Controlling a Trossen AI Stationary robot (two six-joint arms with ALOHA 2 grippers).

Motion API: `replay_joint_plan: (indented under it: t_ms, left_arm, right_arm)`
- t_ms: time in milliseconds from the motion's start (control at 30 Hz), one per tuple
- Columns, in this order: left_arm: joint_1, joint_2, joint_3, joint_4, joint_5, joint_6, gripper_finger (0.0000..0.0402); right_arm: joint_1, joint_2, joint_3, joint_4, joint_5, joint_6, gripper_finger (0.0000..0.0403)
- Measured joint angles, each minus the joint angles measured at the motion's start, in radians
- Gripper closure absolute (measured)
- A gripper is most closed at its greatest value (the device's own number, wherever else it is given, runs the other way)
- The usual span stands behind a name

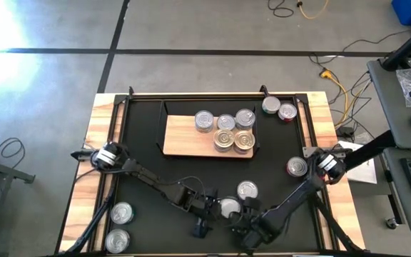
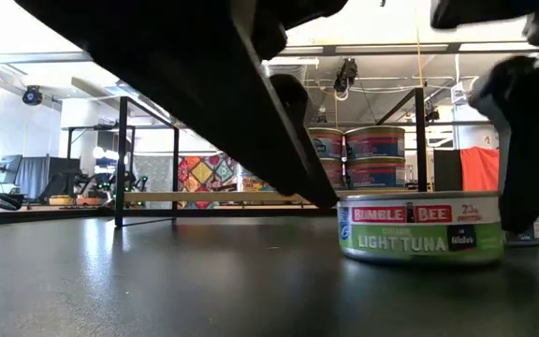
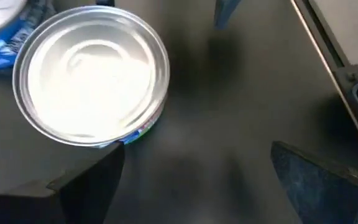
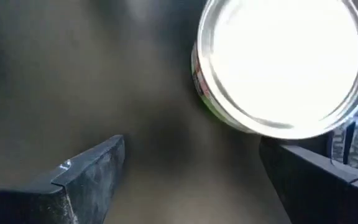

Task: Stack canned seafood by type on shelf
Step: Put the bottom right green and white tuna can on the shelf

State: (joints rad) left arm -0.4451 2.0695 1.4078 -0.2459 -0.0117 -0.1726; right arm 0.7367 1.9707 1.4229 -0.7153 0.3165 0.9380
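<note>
- Nearest, low green-labelled round tuna tin sits on the black mat.
- Left gripper and right gripper both gape empty beside it.
- Centre one gripper's fingers over the tin before closing.

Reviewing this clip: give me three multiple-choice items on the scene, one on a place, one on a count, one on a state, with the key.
1. Where do both claws hover?
A. Over the shelf
B. Over cans at the mat's near middle
C. Off the table

2. How many can tops show on the shelf from above?
A. Two
B. Five
C. Nine

3. How do the left claw's fingers stand?
A. Open, holding nothing
B. Shut on a can
C. Shut, empty

Key:
1. B: in the high view the left claw and right claw flank two cans, one and another, on the black mat.
2. B: five tops sit on the wooden shelf.
3. A: in the left wrist view both fingers stand wide apart, and the can lies beyond them.
</note>
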Motion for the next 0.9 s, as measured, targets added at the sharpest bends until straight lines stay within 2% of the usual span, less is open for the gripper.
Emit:
replay_joint_plan:
  t_ms: [333, 500, 667, 900]
  left_arm:
    - [-0.028, -0.049, 0.000, -0.122, -0.074, -0.078, 0.0013]
    - [-0.018, -0.050, -0.004, -0.106, -0.095, -0.073, 0.0013]
    - [-0.001, -0.008, -0.007, -0.031, -0.172, -0.022, 0.0013]
    - [0.006, 0.046, 0.018, -0.048, -0.101, -0.027, 0.0013]
  right_arm:
    - [0.034, -0.002, 0.053, -0.064, -0.010, -0.050, 0.0039]
    - [0.070, -0.002, 0.044, -0.083, -0.007, 0.017, 0.0039]
    - [0.062, -0.002, 0.025, -0.092, 0.041, 0.014, 0.0039]
    - [-0.026, -0.002, 0.025, -0.072, 0.066, -0.068, 0.0039]
